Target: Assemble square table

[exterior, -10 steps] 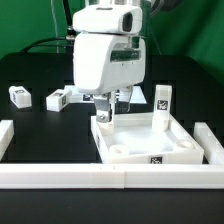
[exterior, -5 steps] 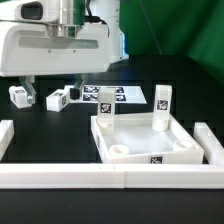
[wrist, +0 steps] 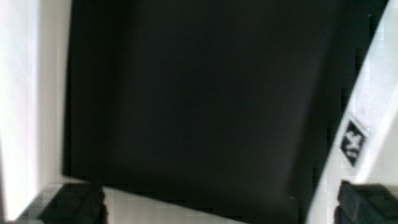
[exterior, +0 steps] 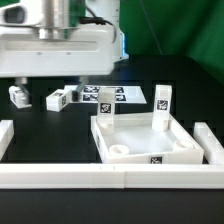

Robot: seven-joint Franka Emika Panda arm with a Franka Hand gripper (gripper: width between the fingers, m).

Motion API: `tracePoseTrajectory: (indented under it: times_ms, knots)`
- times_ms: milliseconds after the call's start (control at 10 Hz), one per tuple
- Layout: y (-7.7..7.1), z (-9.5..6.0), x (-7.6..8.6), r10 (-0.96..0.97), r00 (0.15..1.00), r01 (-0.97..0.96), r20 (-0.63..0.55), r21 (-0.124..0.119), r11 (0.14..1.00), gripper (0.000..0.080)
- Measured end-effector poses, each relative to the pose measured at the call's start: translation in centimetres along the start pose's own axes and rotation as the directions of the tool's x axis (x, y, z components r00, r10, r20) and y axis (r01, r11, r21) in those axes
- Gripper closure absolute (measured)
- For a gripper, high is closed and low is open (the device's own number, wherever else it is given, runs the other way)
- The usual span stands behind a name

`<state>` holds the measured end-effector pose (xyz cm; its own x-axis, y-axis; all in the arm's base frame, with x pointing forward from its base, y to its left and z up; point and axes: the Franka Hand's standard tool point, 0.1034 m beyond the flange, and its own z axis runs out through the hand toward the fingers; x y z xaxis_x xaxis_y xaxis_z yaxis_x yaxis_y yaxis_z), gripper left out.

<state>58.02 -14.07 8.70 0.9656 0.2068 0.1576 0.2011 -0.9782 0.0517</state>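
The white square table top lies at the exterior view's centre right. Two white tagged legs stand upright in its back corners, one on the left and one on the right. Two loose legs lie on the black table further left. My gripper's white hand fills the upper left of the exterior view, high and clear of the top. In the wrist view my gripper is open and empty over the dark table, with fingertips set wide apart.
Long white border bars run along the front, the left and the right. The marker board lies behind the table top. A white tagged part shows at the wrist view's edge; I cannot tell which part it is.
My gripper was at the back-left leg of the table top. It has moved to the exterior view's left, leaving the leg standing upright in its corner.
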Motion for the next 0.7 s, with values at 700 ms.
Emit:
tracePoseTrajectory:
  times_ms: [700]
  knots:
    - [0.8,0.6,-6.5,0.418,0.898,-0.43,0.135,0.069,0.9,0.0151]
